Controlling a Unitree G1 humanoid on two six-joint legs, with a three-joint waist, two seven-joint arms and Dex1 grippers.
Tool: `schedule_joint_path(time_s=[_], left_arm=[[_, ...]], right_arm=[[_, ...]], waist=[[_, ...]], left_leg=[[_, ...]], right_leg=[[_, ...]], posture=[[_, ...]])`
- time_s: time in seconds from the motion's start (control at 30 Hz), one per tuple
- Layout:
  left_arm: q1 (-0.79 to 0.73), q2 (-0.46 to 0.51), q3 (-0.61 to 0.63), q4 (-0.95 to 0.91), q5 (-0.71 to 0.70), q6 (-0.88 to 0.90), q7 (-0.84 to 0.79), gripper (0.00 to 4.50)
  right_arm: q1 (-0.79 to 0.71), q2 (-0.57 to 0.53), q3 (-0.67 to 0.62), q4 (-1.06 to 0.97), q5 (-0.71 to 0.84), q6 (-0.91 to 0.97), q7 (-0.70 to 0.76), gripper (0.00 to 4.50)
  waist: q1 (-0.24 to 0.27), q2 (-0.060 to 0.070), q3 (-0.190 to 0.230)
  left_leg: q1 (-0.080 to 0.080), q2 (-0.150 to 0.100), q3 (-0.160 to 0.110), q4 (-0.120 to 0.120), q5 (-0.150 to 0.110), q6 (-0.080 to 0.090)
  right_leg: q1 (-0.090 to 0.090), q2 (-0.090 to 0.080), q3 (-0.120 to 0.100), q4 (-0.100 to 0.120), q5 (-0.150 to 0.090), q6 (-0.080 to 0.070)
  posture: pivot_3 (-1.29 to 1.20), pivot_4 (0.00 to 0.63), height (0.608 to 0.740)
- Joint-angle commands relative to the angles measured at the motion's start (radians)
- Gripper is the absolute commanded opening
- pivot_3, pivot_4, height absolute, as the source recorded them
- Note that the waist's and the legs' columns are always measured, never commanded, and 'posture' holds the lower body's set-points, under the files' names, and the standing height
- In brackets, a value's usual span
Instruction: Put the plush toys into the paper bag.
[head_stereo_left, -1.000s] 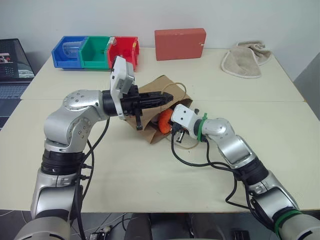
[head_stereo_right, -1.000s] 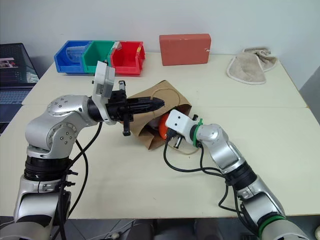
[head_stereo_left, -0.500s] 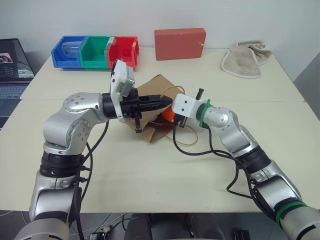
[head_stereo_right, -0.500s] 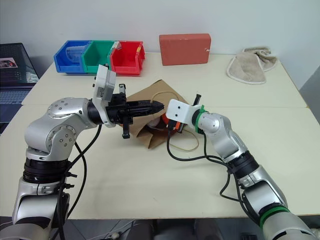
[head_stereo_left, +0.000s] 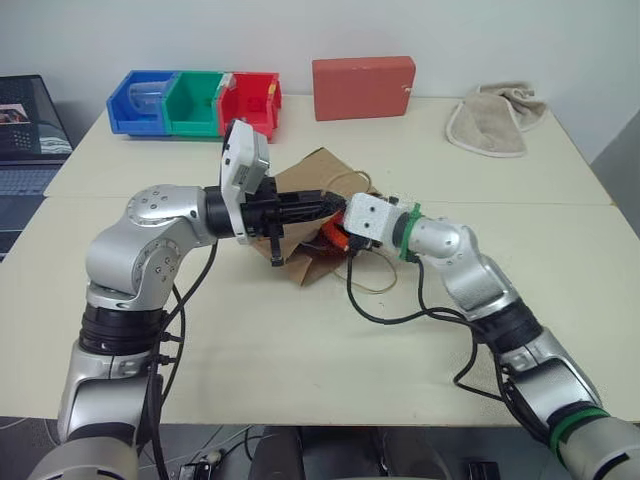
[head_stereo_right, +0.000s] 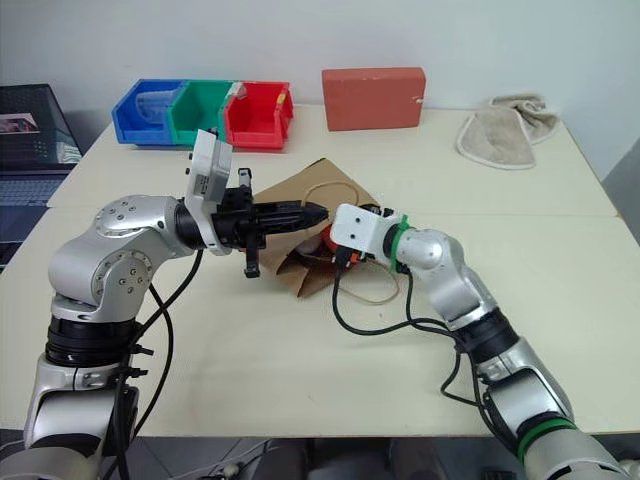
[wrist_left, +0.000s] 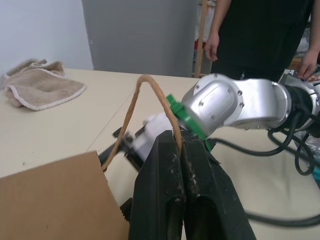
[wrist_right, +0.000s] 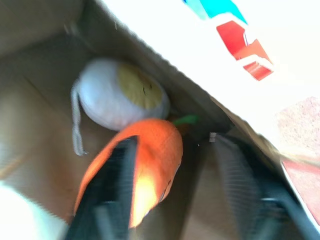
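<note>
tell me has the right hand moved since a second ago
Yes. The right hand has risen and shifted away from the robot, from low at the paper bag mouth up toward the shut left hand, with the carrot at its fingers.

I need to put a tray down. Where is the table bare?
Bare: the near table between both arms, and the right side below the beige towel. Crowded: the centre, around the brown paper bag, and the back edge with coloured bins and red-brown block.

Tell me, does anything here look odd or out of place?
The paper bag lies tipped on its side rather than standing, one handle pinched by the left gripper. The carrot and egg toy lie inside.
</note>
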Motion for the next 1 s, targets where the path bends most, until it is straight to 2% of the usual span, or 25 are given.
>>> schedule_joint_path(time_s=[0.03,0.17,0.33,0.47,0.6,0.77,0.87,1.0], left_arm=[[-0.009,0.006,0.01,-0.026,-0.004,-0.014,-0.001,0.0],[-0.018,0.003,0.006,-0.013,0.002,-0.023,-0.004,0.0],[-0.021,-0.001,0.003,-0.007,0.005,-0.03,-0.006,0.0],[-0.027,-0.004,0.0,0.004,0.008,-0.037,-0.009,0.0],[-0.033,-0.004,-0.005,0.009,0.012,-0.041,-0.014,0.0],[-0.032,-0.005,-0.003,0.007,0.015,-0.04,-0.014,0.0],[-0.025,-0.002,0.002,-0.002,0.018,-0.039,-0.009,0.0],[-0.021,0.003,0.01,-0.006,0.016,-0.037,-0.004,0.0]], right_arm=[[0.021,-0.052,-0.076,-0.16,0.098,0.061,0.091,3.92],[0.136,-0.205,-0.17,-0.354,0.288,0.188,0.266,3.92],[0.268,-0.28,-0.219,-0.328,0.284,0.258,0.207,3.92],[0.282,-0.229,-0.19,-0.21,0.265,0.311,0.123,3.92],[0.225,-0.092,-0.18,-0.082,0.282,0.385,0.035,3.92],[0.195,-0.031,-0.169,-0.002,0.284,0.415,0.01,3.92],[0.195,-0.028,-0.158,-0.003,0.287,0.419,0.017,3.35],[0.208,-0.044,-0.159,-0.035,0.308,0.442,0.041,1.96]], waist=[[0.0,0.0,0.0],[0.011,0.0,0.0],[0.005,0.0,0.0],[-0.007,0.0,0.0],[-0.013,0.0,0.0],[-0.008,0.0,0.0],[-0.003,0.0,0.0],[-0.003,0.0,0.0]], left_leg=[[0.0,0.0,0.0,0.0,0.0,0.0],[-0.001,0.0,-0.001,0.0,0.0,0.0],[0.001,0.0,0.0,0.0,0.0,0.0],[0.001,0.0,0.002,0.001,0.0,0.0],[0.001,0.0,0.002,0.001,0.0,0.0],[0.0,0.0,0.001,0.0,0.0,0.0],[0.0,0.0,0.001,0.0,0.0,0.0],[0.0,0.0,0.001,0.0,0.0,0.0]], right_leg=[[0.0,0.0,0.0,0.0,0.0,0.0],[0.001,0.0,-0.001,-0.002,0.0,0.0],[0.001,0.0,0.0,-0.001,0.0,0.0],[0.001,0.0,0.002,-0.001,0.0,0.0],[0.001,0.001,0.002,0.0,0.0,0.0],[0.001,0.0,0.001,-0.001,0.0,0.0],[0.001,0.0,0.001,-0.001,0.0,0.0],[0.001,0.0,0.001,-0.001,0.0,0.0]], posture=[[0.0,0.15,0.74],[0.0,0.15,0.74],[0.0,0.15,0.74],[0.0,0.15,0.74],[0.0,0.15,0.74],[0.0,0.15,0.74],[0.0,0.15,0.74],[0.0,0.15,0.74]])
